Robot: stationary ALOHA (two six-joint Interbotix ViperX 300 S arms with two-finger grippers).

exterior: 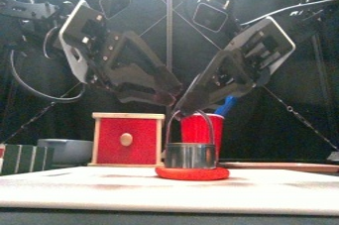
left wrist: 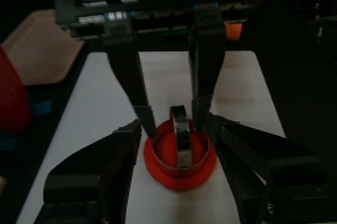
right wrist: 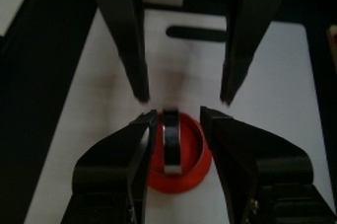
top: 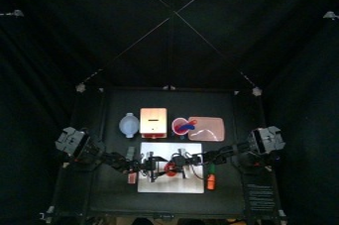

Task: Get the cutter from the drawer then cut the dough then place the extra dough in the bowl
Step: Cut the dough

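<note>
A round metal cutter [exterior: 192, 156] stands on a flat red dough disc [exterior: 192, 172] on the white cutting board [exterior: 79, 184]. My right gripper [right wrist: 171, 121] comes down from the right and is open at the cutter [right wrist: 171, 134], with the dough [right wrist: 178, 174] showing as a red ring below it. From the left, my left gripper [left wrist: 179, 131] hangs just over the cutter [left wrist: 178, 151]. Its jaws stand wide apart on either side of it, and I see no contact. In the top view both grippers meet over the board [top: 179, 150].
The wooden box with the red drawer front [exterior: 129, 138] stands behind the board at the left, the blue-grey bowl [top: 127, 124] beside it. A red cup [exterior: 203, 128] with a blue knife [exterior: 228, 103] is right behind the cutter. The pink tray [top: 215, 128] lies at the back right.
</note>
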